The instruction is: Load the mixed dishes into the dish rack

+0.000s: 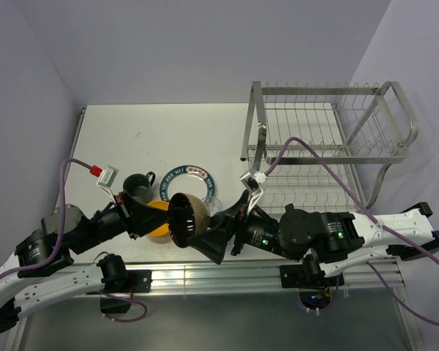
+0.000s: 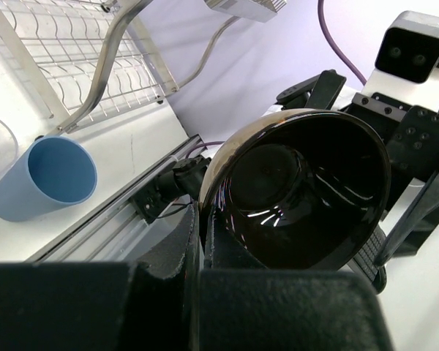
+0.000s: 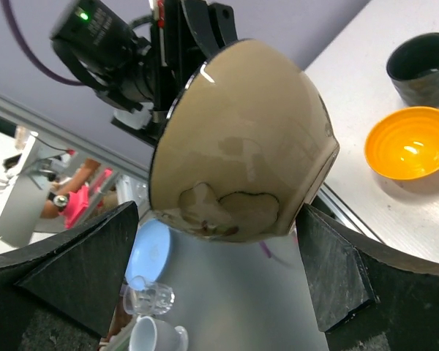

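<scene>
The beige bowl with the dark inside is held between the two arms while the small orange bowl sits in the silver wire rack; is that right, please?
Not quite: the small orange bowl sits on the white table beside the dark mug, not in the silver wire rack; the right wrist view shows it. The rest, about the beige bowl, is right.

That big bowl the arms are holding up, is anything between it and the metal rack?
Only the robot itself: the right gripper and its arm lie between the beige bowl and the dish rack, with a purple cable looping before the rack. No dish visibly blocks that path.
</scene>
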